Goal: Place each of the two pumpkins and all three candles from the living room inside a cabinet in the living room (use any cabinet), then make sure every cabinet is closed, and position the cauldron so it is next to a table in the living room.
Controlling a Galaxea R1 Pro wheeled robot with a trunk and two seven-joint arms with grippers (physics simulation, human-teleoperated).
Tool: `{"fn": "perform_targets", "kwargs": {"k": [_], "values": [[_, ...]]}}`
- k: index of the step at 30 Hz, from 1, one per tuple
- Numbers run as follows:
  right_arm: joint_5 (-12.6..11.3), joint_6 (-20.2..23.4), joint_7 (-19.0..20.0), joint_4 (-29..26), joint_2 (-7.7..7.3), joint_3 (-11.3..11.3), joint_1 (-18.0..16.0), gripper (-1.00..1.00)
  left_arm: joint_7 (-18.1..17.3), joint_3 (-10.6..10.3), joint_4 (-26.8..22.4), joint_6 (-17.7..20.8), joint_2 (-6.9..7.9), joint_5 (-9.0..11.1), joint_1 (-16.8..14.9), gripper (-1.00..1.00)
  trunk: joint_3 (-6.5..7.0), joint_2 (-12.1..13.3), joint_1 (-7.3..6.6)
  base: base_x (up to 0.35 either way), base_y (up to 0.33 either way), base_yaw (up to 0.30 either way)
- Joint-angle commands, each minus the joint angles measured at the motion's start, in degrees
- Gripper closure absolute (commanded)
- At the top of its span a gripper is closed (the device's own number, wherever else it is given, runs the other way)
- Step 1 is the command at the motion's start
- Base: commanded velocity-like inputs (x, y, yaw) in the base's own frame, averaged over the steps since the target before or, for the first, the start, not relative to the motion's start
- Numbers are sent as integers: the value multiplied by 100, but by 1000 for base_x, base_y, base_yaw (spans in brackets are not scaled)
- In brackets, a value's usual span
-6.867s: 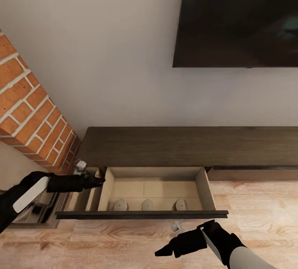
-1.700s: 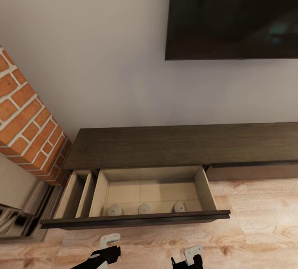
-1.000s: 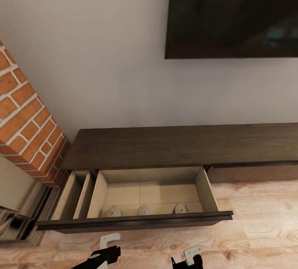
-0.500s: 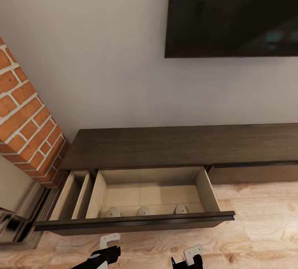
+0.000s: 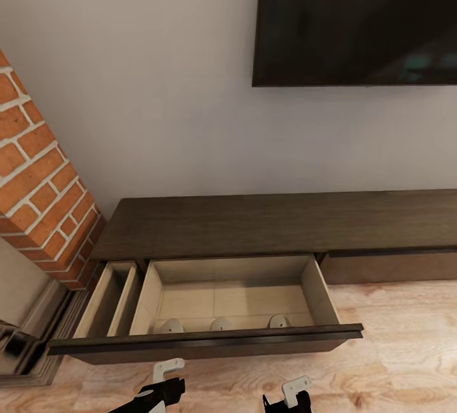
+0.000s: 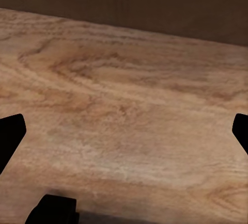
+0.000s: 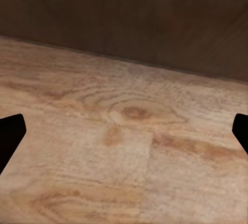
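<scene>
Open drawer of the cabinet [image 5: 273,226]: its dark front panel [image 5: 206,340] juts over the wood floor [image 5: 393,362], barring a level approach. From above, the pale interior is open; three candles [image 5: 221,323] line the inside of the front panel, the rear floor bare. A narrow side compartment [image 5: 108,299] lies beside the brick fireplace [image 5: 38,184]. The cabinet top is bare beneath the TV [image 5: 355,19].

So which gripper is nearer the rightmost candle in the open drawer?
Right. The right gripper sits just below the rightmost candle, outside the drawer front; the left gripper is farther left.
</scene>
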Motion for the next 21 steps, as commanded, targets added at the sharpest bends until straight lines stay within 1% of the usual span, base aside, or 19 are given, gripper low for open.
{"fn": "perform_targets", "kwargs": {"k": [1, 14, 16, 18, 21], "values": [[-1, 0, 0, 0, 0, 0, 0, -100, 0, 0, 1, 0, 0, 0, 1, -100, -9, -42, 23, 0, 0, 0], [-25, 0, -36, -24, 6, -17, 0, -100, 0, -7, -2, 9, -7, 8, 1, -100, -146, -563, 308, 0, 0, 13], [-78, -2, -125, -31, 8, -21, 0, -100, 0, -8, -3, 9, -8, 9, 2, -100, -171, -643, 352, 0, 0, 59], [-124, -5, -310, -38, 13, -19, 0, -100, 0, -8, -5, 9, -8, 9, 3, -100, -197, -723, 396, 0, 0, 63], [-148, -7, -513, -54, 25, -18, 0, -100, -3, -8, -9, 9, -9, 9, 3, -100, -237, -844, 462, 0, 0, 35]]}}
